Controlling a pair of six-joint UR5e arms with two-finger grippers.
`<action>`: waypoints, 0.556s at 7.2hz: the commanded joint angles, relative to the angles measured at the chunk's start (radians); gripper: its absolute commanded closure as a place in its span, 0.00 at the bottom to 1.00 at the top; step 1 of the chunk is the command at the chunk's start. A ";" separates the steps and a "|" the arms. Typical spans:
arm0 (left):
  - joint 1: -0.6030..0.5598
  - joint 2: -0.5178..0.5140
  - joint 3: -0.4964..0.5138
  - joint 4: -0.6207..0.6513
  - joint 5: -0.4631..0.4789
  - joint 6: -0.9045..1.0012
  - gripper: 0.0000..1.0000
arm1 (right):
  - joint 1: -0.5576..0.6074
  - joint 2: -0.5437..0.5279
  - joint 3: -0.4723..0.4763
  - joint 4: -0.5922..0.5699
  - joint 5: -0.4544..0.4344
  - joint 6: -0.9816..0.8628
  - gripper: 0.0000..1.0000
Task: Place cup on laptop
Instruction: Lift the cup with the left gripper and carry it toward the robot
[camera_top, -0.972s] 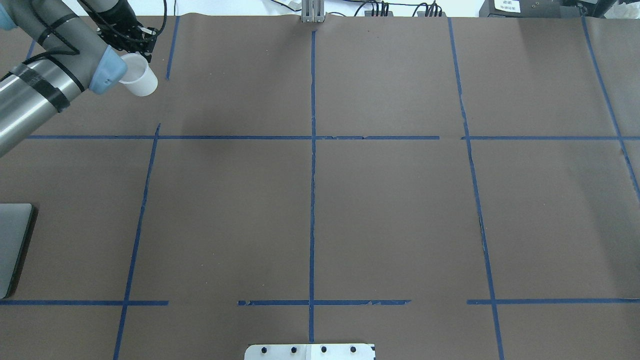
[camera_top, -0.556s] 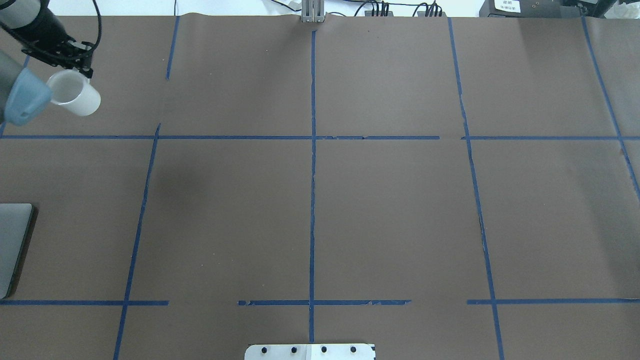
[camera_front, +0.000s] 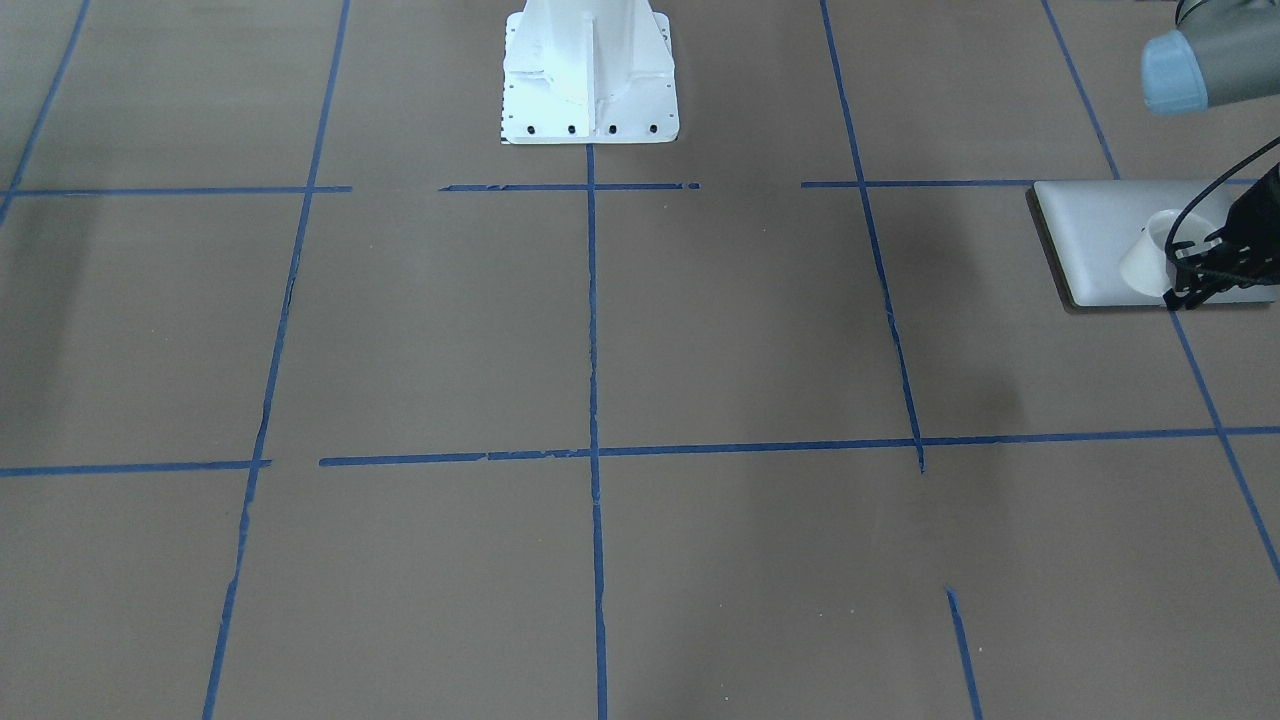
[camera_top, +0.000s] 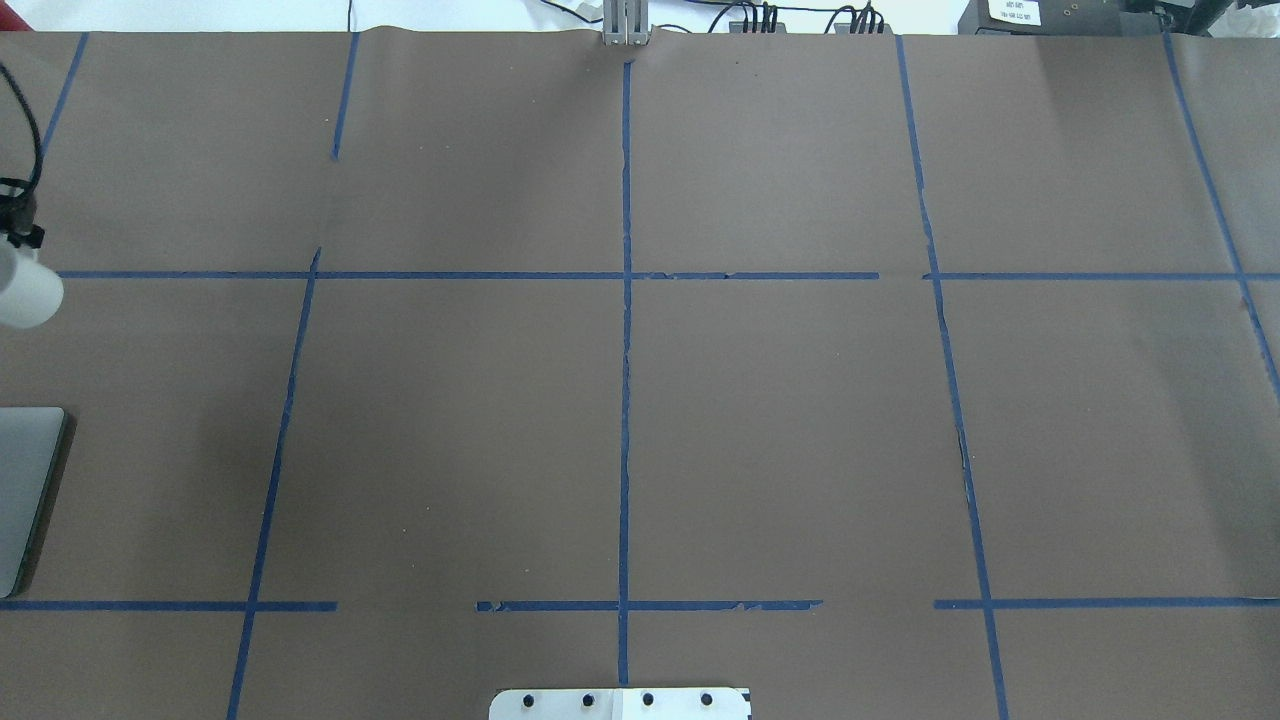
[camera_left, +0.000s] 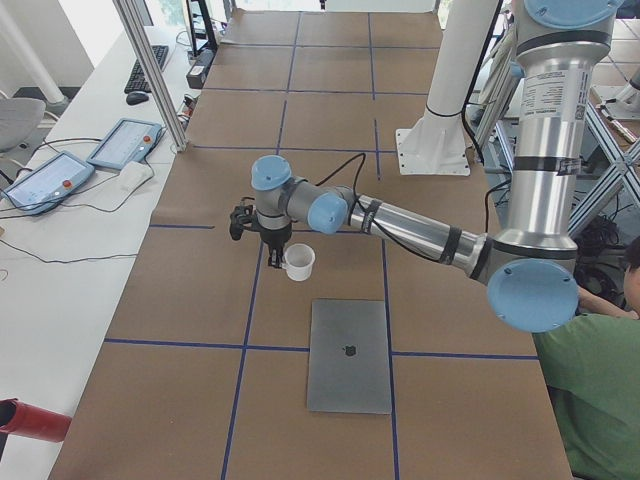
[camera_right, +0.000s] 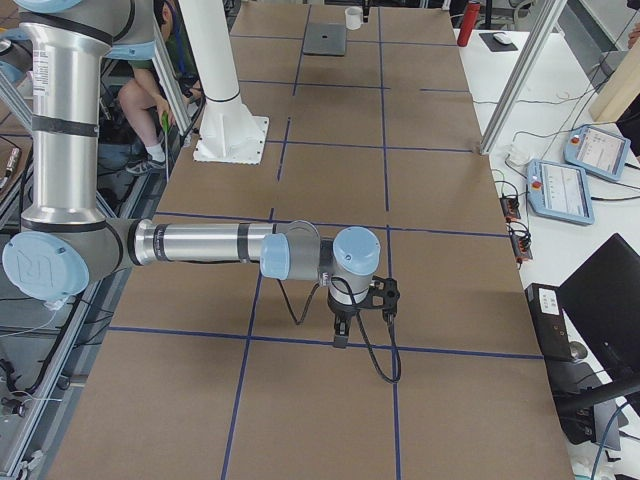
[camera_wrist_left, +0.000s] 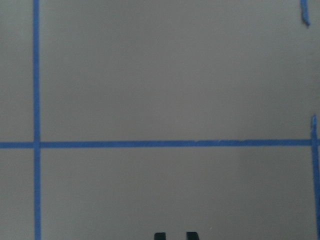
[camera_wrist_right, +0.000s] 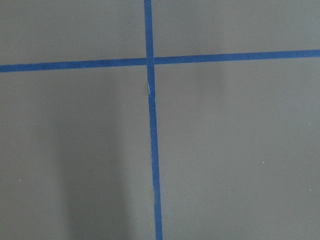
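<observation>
The white cup hangs in the air at the table's left edge, held by my left gripper, which is shut on its handle. In the exterior left view the cup is just beyond the far short end of the silver-grey laptop. In the front-facing view the cup overlaps the laptop. The laptop lies flat and closed, cut off by the overhead view's left edge. The left wrist view shows only two dark fingertips and no cup. My right gripper hovers over bare table far away, and I cannot tell its state.
The robot's white base stands mid-table on the robot's side. Blue tape lines grid the brown table. A side bench with tablets and a metal post lies beyond the far edge. A person in green sits by the robot.
My left arm has carried the cup left and toward the robot, from the far-left corner to the overhead view's left edge, closer to the laptop. The arm has mostly left that view.
</observation>
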 joint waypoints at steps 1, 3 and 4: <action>-0.008 0.183 0.055 -0.260 -0.003 -0.002 1.00 | 0.000 0.000 0.000 0.000 0.000 0.000 0.00; -0.008 0.205 0.167 -0.371 -0.003 -0.008 1.00 | 0.000 0.000 0.000 0.000 0.000 0.000 0.00; -0.008 0.203 0.224 -0.455 -0.002 -0.063 1.00 | 0.000 0.000 0.000 0.000 0.000 0.000 0.00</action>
